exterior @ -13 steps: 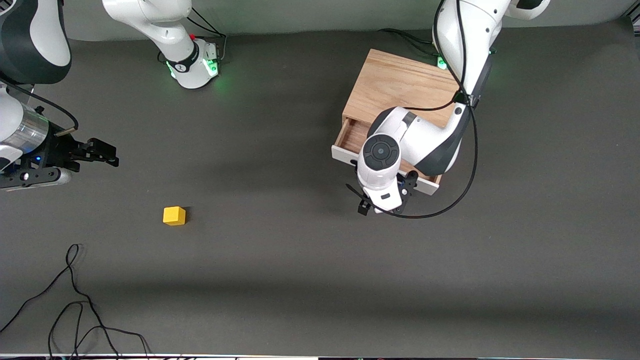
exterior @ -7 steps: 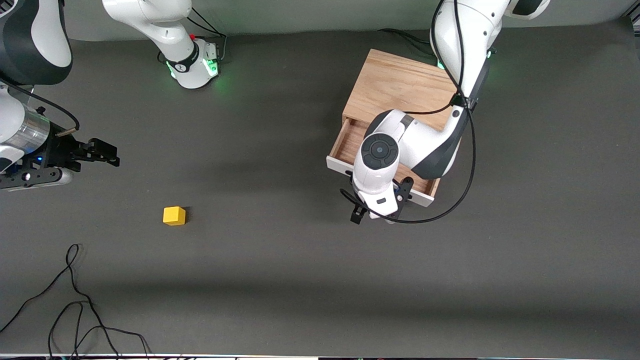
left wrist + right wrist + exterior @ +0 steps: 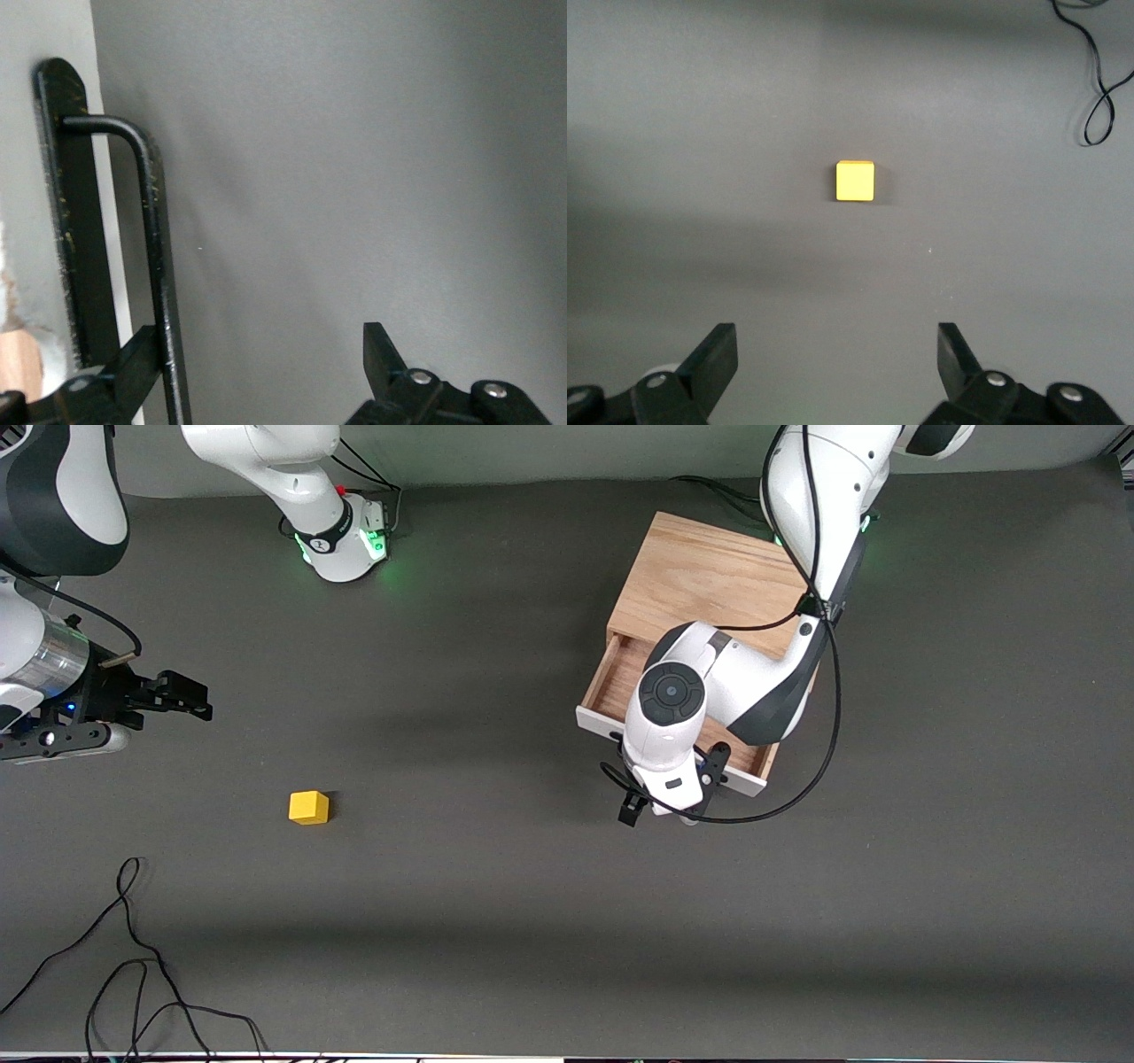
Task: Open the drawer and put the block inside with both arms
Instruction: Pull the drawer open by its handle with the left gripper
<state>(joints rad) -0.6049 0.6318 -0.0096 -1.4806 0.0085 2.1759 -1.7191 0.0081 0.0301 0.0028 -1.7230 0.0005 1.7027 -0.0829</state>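
Yellow and small, the bright cube block (image 3: 308, 808) sits on the dark grey counter (image 3: 496, 921) in the lower left part of the front frame, toward the right arm's end and well apart from the cabinet. In the right wrist frame the block (image 3: 855, 181) lies near the centre, on bare counter, and a thin black cable (image 3: 1097, 71) curls in the upper right corner. The light oak box cabinet (image 3: 709, 580) stands in the upper right part of the front frame, and its white-fronted drawer (image 3: 602, 722) with light wood interior is pulled partly out toward the front camera. The left gripper (image 3: 673, 802) hangs just at the drawer front, under the white wrist of the left arm (image 3: 815, 505). In the left wrist frame the black wire handle (image 3: 158, 266) runs down the left side of the frame; one finger touches it near the lower left corner and the other stands well apart on the other side, so the jaws of the left gripper (image 3: 252, 372) are wide open around the handle and do not clamp it. The right gripper (image 3: 182, 693) waits over bare counter at the middle left edge of the front frame; its jaws are spread wide and hold nothing. Loose black cables (image 3: 133, 974) lie in the lower left corner.
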